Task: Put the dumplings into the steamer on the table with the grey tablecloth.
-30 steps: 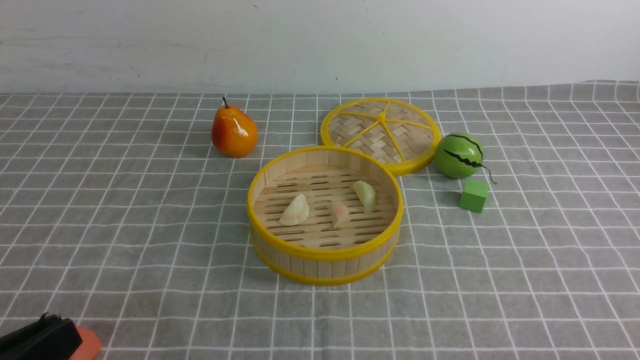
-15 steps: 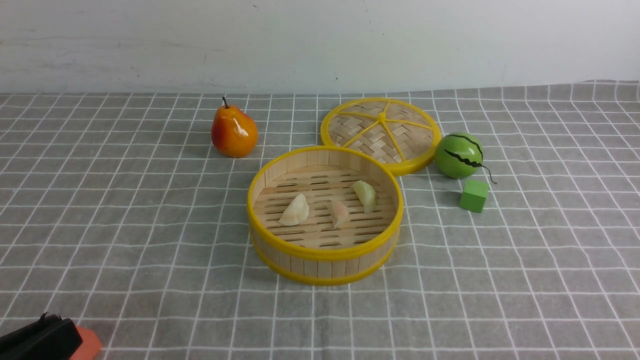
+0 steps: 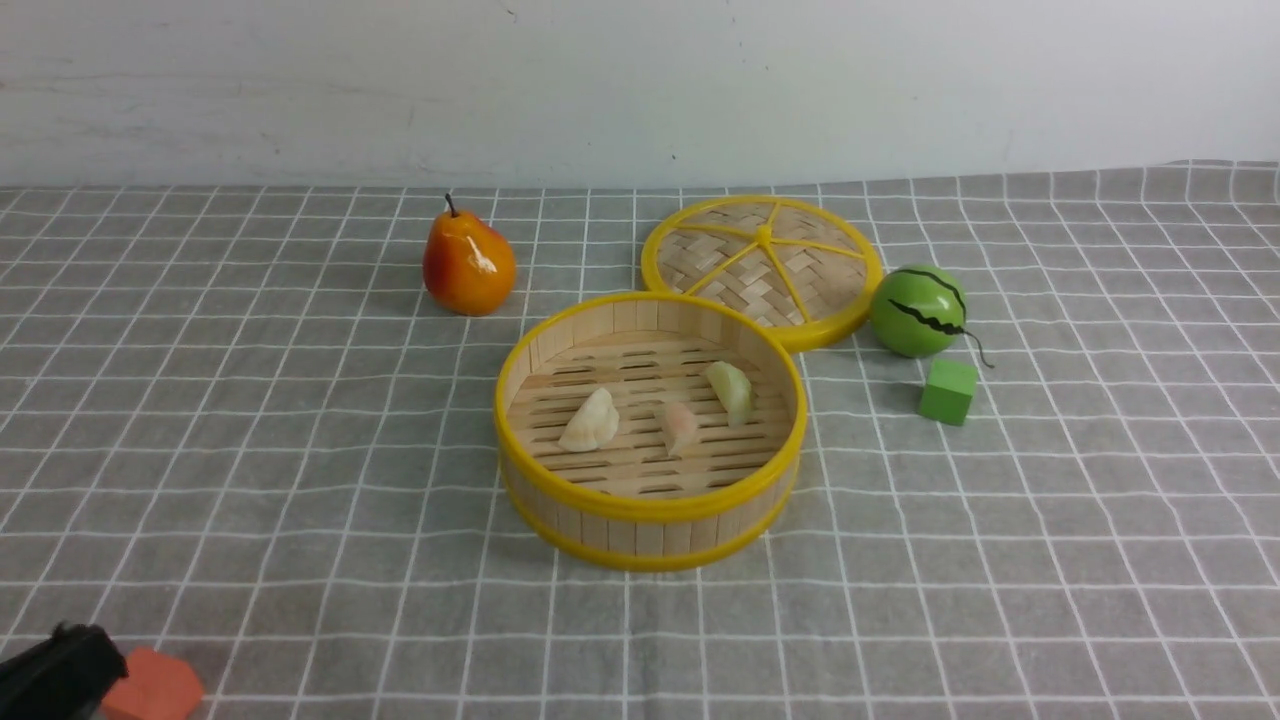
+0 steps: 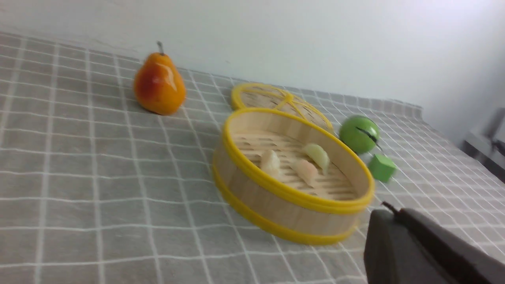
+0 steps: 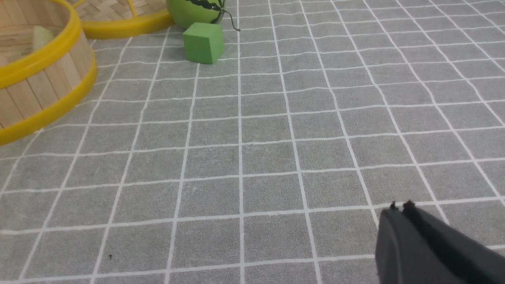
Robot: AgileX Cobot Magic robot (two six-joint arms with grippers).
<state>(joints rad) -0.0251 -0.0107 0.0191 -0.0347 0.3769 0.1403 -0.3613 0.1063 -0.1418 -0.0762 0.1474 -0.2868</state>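
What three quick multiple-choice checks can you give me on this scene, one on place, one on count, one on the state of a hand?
1. Where does the green cube sit?
A. inside the steamer
B. on the cloth just in front of the toy watermelon
C. beside the pear

2. How many dumplings lie in the steamer?
A. one
B. two
C. three

3. How is the right hand?
A. shut, holding nothing
B. shut on a dumpling
C. wide open

Answers:
1 B: the front view shows the cube on the cloth, nearer the camera than the watermelon.
2 C: white, pink and yellow-green ones lie on the slats.
3 A: the right wrist view shows its tips together over bare cloth.
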